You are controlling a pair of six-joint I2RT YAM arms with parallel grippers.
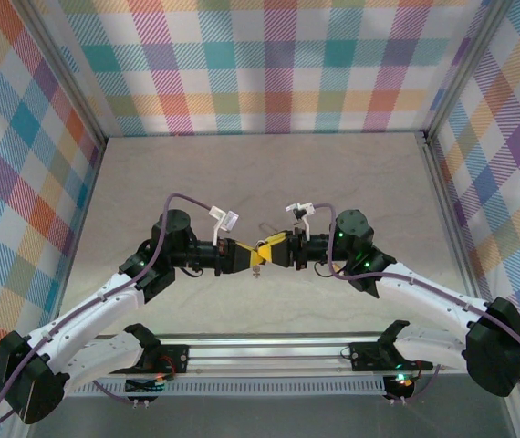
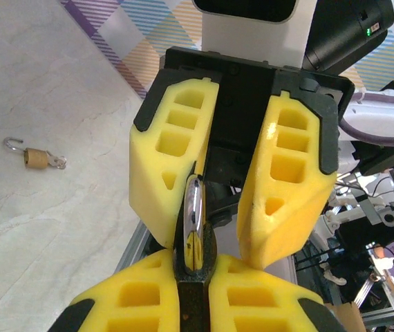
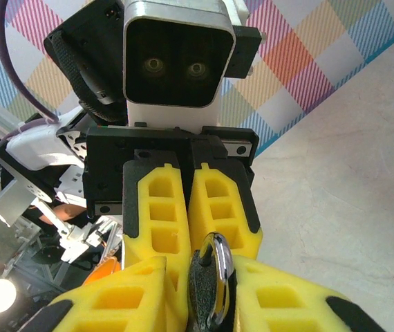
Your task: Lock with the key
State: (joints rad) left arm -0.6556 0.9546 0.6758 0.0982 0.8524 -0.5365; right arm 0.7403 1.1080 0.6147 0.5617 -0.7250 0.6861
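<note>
From above, a pale marbled table (image 1: pixel 260 173) is seen, enclosed on three sides by walls (image 1: pixel 269 64) covered in a bright plaid and edged with metal framing (image 1: pixel 265 135). A metal rail (image 1: pixel 269 351) is fixed along the near edge. The left gripper (image 1: pixel 244 256) and right gripper (image 1: pixel 273 248) are set tip to tip above the middle of the table.

In the left wrist view, a dark padlock (image 2: pixel 193 308) is clamped between the left gripper's yellow fingers (image 2: pixel 128 304), with its silver shackle (image 2: pixel 193 207) pointed at the right gripper. The right gripper's fingers (image 2: pixel 173 159) are held apart. One is laid against the shackle and a gap is seen beside the other. A small brass padlock (image 2: pixel 36 158) is seen lying on the table, well off to the side.

In the right wrist view, the shackle is seen edge-on between the right gripper's own fingers. The left gripper's fingers are pressed close together opposite. Marbled table and plaid wall are seen behind.
</note>
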